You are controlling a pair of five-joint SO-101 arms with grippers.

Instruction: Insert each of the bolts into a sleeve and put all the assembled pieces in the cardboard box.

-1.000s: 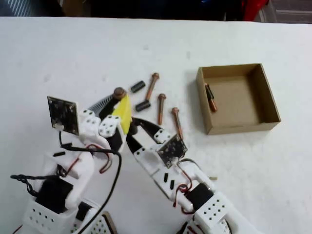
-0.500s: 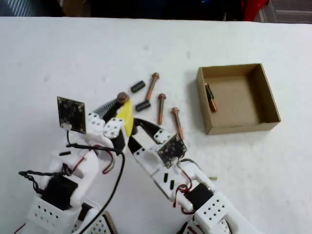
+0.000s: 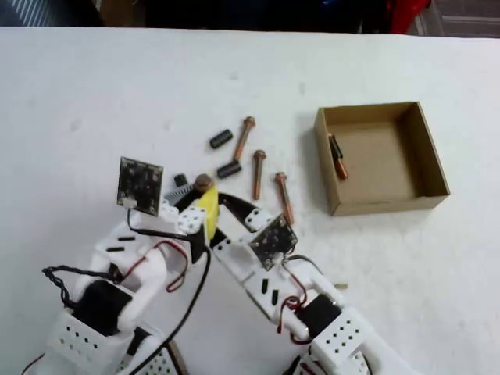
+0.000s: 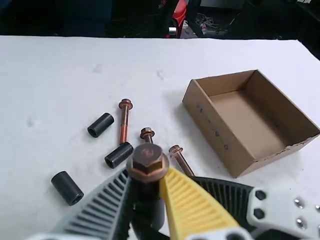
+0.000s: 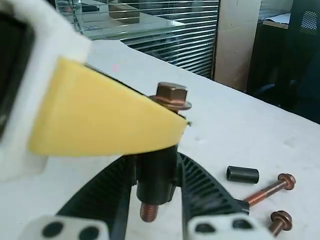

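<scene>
Your left claw (image 4: 147, 186) is clenched just under the head of a bolt (image 4: 147, 165), holding it upright near the middle of the bench (image 3: 94, 78). Your right claw (image 5: 155, 182) grasps the black sleeve (image 5: 156, 172) around its shank. The tip pokes out below, so this pair looks mated and ready to carry. One loose sleeve lies just left of the held bolt; further toward the right edge lie two more and three bare bolts (image 3: 258, 173). Beyond them stands the cardboard box (image 3: 383, 205), holding one assembled piece (image 3: 337, 158) along the wall facing those bolts.
</scene>
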